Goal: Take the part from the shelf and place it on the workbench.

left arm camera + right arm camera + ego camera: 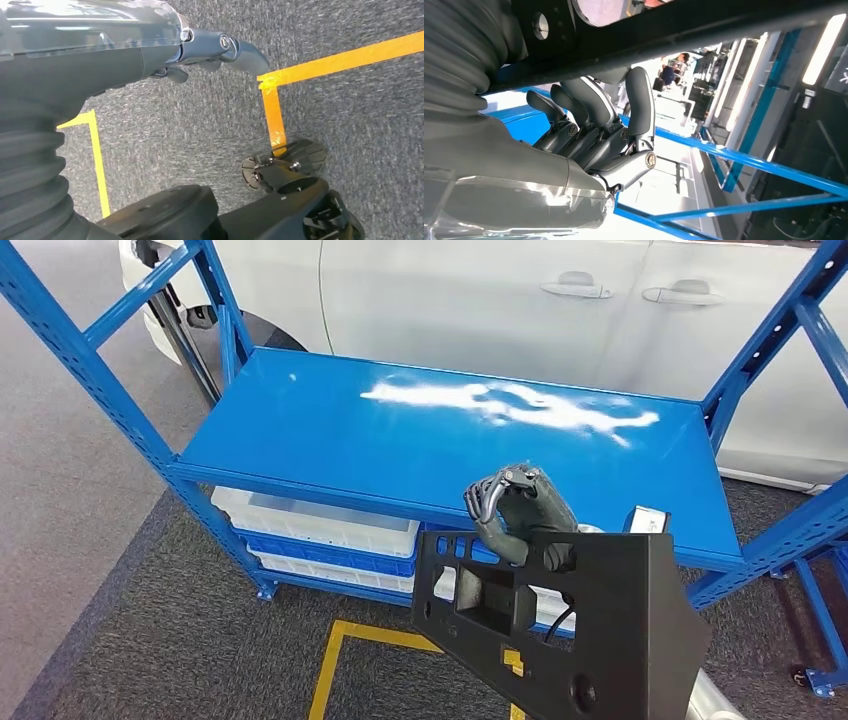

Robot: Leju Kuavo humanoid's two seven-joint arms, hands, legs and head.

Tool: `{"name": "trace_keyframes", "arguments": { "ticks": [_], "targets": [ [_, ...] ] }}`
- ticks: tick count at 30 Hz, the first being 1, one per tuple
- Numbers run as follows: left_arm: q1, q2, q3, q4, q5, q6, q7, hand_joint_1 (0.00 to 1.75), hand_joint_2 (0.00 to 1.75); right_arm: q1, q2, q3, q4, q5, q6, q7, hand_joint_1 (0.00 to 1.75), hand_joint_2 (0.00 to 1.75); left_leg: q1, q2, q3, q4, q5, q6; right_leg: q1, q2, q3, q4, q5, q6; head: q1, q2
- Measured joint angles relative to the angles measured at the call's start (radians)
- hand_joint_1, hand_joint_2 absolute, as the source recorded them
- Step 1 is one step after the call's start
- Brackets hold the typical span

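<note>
Your right hand (520,515) grips the black plastic part (560,625) by its upper edge, at 5 o'clock in the head view, in front of the blue shelf (440,440). Your left hand (220,52) hangs above the carpet, fingers curled, holding nothing.

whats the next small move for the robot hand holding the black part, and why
Probably carry the black part forward and a little up, over the blue surface. The right robot hand grips the part's top edge, and in the head view the part hangs in front of the surface's near edge, over the floor, not above it. The blue top looks bare, so there seems room to set it down.
</note>
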Motion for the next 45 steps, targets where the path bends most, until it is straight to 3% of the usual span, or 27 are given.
{"name": "trace_keyframes", "arguments": {
  "ticks": [2,3,6,7,8,9,11,13,15,17,18,20,21,22,23,24,26,28,29,30,32,34,36,38,39,43,45],
  "targets": [
    [0.001,0.0,0.0,0.0,-0.002,-0.001,0.0,0.0,1.75,0.001,-0.001,-0.002,0.0,0.001,0.0,-0.002,1.75,1.75,0.001,-0.001,-0.009,0.002,0.0,-0.011,-0.004,-0.002,-0.013,-0.006,0.015,-0.014,0.0,0.0],
    [0.002,0.0,0.0,0.0,-0.002,-0.001,0.001,0.0,1.75,0.002,-0.001,-0.002,0.001,0.002,0.0,-0.004,1.75,1.75,0.001,-0.002,-0.019,0.02,-0.025,-0.017,-0.007,-0.004,-0.024,-0.009,0.027,-0.021,0.0,0.0],
    [0.003,0.0,0.0,0.0,-0.002,-0.001,0.002,0.0,1.75,0.009,-0.001,-0.002,0.001,0.003,0.001,-0.011,1.75,1.75,0.008,-0.002,-0.065,0.184,-0.173,-0.034,-0.008,-0.006,-0.065,-0.01,0.062,-0.033,0.0,0.0],
    [0.003,0.0,0.0,0.0,-0.001,-0.001,0.002,0.0,1.75,0.012,-0.001,-0.002,0.001,0.004,0.001,-0.013,1.75,1.75,0.009,-0.001,-0.073,0.244,-0.202,-0.037,-0.007,-0.007,-0.079,-0.009,0.073,-0.033,0.0,0.0],
    [0.004,0.0,0.0,0.0,0.0,-0.001,0.002,0.0,1.75,0.014,-0.001,-0.002,0.001,0.004,0.001,-0.014,1.75,1.75,0.01,-0.001,-0.069,0.28,-0.208,-0.039,-0.007,-0.007,-0.093,-0.008,0.083,-0.032,0.0,0.0],
    [0.004,0.0,0.0,0.0,0.0,-0.001,0.002,0.0,1.75,0.015,-0.001,-0.002,0.001,0.004,0.001,-0.015,1.75,1.75,0.01,-0.001,-0.049,0.283,-0.194,-0.038,-0.007,-0.007,-0.107,-0.007,0.094,-0.03,0.0,0.0],
    [0.003,0.0,0.0,0.0,0.001,-0.002,0.002,0.0,1.75,0.016,-0.001,-0.003,0.001,0.004,0.001,-0.016,1.75,1.75,0.008,-0.002,0.047,0.182,-0.152,-0.028,-0.006,-0.007,-0.131,-0.006,0.114,-0.026,0.0,0.0],
    [0.0,0.001,0.0,0.0,0.001,-0.006,0.003,0.0,1.75,0.016,-0.002,-0.004,0.001,0.004,0.001,-0.017,1.75,1.75,0.003,-0.003,0.155,0.035,-0.153,-0.013,-0.004,-0.007,-0.142,-0.007,0.132,-0.018,0.0,0.0],
    [-0.002,0.001,0.0,0.0,0.001,-0.011,0.008,0.0,1.75,0.016,-0.002,-0.006,0.001,0.005,0.0,-0.019,1.75,1.75,-0.004,-0.003,0.19,-0.029,-0.162,-0.002,-0.006,-0.009,-0.143,-0.013,0.15,-0.005,0.0,0.0],
    [-0.001,0.001,0.0,0.0,0.002,-0.015,0.014,0.0,1.75,0.018,-0.003,-0.007,0.002,0.006,0.0,-0.021,1.75,1.75,-0.003,-0.001,0.178,-0.039,-0.14,0.01,-0.008,-0.008,-0.146,-0.019,0.159,0.007,0.0,0.0],
    [-0.001,0.001,0.0,0.0,0.004,-0.016,0.016,0.0,1.75,0.02,-0.003,-0.009,0.003,0.007,0.001,-0.023,1.75,1.75,-0.001,0.002,0.171,-0.044,-0.126,0.018,-0.008,-0.007,-0.153,-0.008,0.14,0.012,0.0,0.0],
    [-0.001,0.001,0.001,0.0,0.009,-0.016,0.019,0.0,1.75,0.023,-0.001,-0.014,0.008,0.007,0.002,-0.028,1.75,1.75,0.002,0.006,0.147,-0.052,-0.097,0.028,-0.009,-0.006,-0.18,0.071,0.048,0.016,0.0,0.0],
    [0.0,0.001,0.002,0.0,0.011,-0.016,0.019,0.0,1.75,0.026,0.001,-0.016,0.011,0.007,0.004,-0.031,1.75,1.75,0.002,0.007,0.131,-0.051,-0.084,0.031,-0.009,-0.006,-0.195,0.134,-0.003,0.019,0.0,0.0],
    [0.001,0.001,0.002,0.0,0.014,-0.016,0.02,0.0,1.75,0.031,0.003,-0.019,0.015,0.006,0.008,-0.034,1.75,1.75,0.001,0.007,0.113,-0.049,-0.072,0.03,-0.01,-0.006,-0.206,0.2,-0.036,0.022,0.0,0.0],
    [0.002,0.001,0.003,0.0,0.017,-0.015,0.02,0.0,1.75,0.036,0.004,-0.021,0.019,0.005,0.014,-0.037,1.75,1.75,0.001,0.007,0.094,-0.046,-0.06,0.03,-0.011,-0.006,-0.207,0.247,-0.043,0.024,0.0,0.0],
    [0.004,0.0,0.003,0.0,0.021,-0.013,0.019,0.0,1.75,0.042,0.005,-0.024,0.023,0.004,0.021,-0.039,1.75,1.75,0.002,0.007,0.075,-0.042,-0.049,0.028,-0.012,-0.006,-0.195,0.267,-0.028,0.027,0.0,0.0],
    [0.007,-0.003,0.004,0.0,0.027,-0.006,0.011,0.0,1.75,0.053,0.005,-0.031,0.025,0.003,0.036,-0.041,1.75,1.75,0.003,0.008,0.04,-0.027,-0.032,0.022,-0.016,-0.007,-0.121,0.204,0.023,0.029,0.0,0.0],
    [0.009,-0.006,0.004,0.0,0.029,0.001,0.0,0.0,1.75,0.062,0.005,-0.037,0.019,0.002,0.048,-0.039,1.75,1.75,0.001,0.006,0.012,-0.009,-0.02,0.012,-0.015,-0.007,-0.022,0.071,0.013,0.025,0.0,0.0],
    [0.01,-0.008,0.005,0.0,0.029,0.005,-0.007,0.0,1.75,0.067,0.005,-0.042,0.013,0.0,0.054,-0.037,1.75,1.75,0.0,0.006,0.005,-0.003,-0.014,0.007,-0.012,-0.006,0.008,0.023,-0.003,0.019,0.0,0.0],
    [0.01,-0.01,0.005,0.0,0.029,0.008,-0.012,0.0,1.75,0.073,0.005,-0.046,0.007,-0.003,0.06,-0.033,1.75,1.75,-0.001,0.006,0.002,0.0,-0.007,0.001,-0.009,-0.005,0.021,-0.003,-0.016,0.012,0.0,0.0],
    [0.011,-0.013,0.006,0.0,0.029,0.013,-0.02,0.0,1.75,0.084,0.005,-0.053,-0.002,-0.012,0.071,-0.023,1.75,1.75,0.001,0.005,-0.003,-0.001,0.003,-0.012,-0.01,-0.006,0.011,-0.009,-0.005,-0.004,0.0,0.0],
    [0.012,-0.015,0.007,0.0,0.03,0.016,-0.024,0.0,1.75,0.096,0.003,-0.057,-0.012,-0.017,0.076,-0.016,1.75,1.75,0.004,0.003,-0.02,0.035,-0.047,-0.024,-0.014,-0.009,-0.01,-0.012,0.02,-0.02,0.0,0.0],
    [0.012,-0.016,0.007,0.0,0.031,0.017,-0.028,0.0,1.75,0.113,0.001,-0.061,-0.025,-0.018,0.079,-0.014,1.75,1.75,0.008,0.003,-0.05,0.144,-0.153,-0.034,-0.014,-0.011,-0.038,-0.012,0.044,-0.028,0.0,0.0],
    [0.012,-0.017,0.007,0.0,0.031,0.017,-0.03,0.0,1.75,0.128,0.001,-0.064,-0.034,-0.018,0.08,-0.014,1.75,1.75,0.009,0.003,-0.071,0.248,-0.218,-0.04,-0.014,-0.011,-0.059,-0.011,0.061,-0.028,0.0,0.0],
    [0.012,-0.017,0.007,0.0,0.031,0.017,-0.031,0.0,1.75,0.132,0.001,-0.065,-0.035,-0.018,0.081,-0.014,1.75,1.75,0.01,0.003,-0.075,0.275,-0.229,-0.041,-0.013,-0.012,-0.065,-0.01,0.065,-0.028,0.0,0.0],
    [0.012,-0.017,0.007,0.0,0.032,0.017,-0.031,0.0,1.75,0.133,0.001,-0.065,-0.036,-0.018,0.081,-0.014,1.75,1.75,0.01,0.003,-0.076,0.284,-0.23,-0.041,-0.013,-0.012,-0.067,-0.01,0.066,-0.028,0.0,0.0],
    [0.013,-0.018,0.008,0.0,0.032,0.017,-0.031,0.0,1.75,0.146,0.001,-0.068,-0.039,-0.017,0.081,-0.015,1.75,1.75,0.01,0.003,-0.053,0.293,-0.2,-0.041,-0.013,-0.012,-0.086,-0.008,0.079,-0.026,0.0,0.0]
  ]
}}
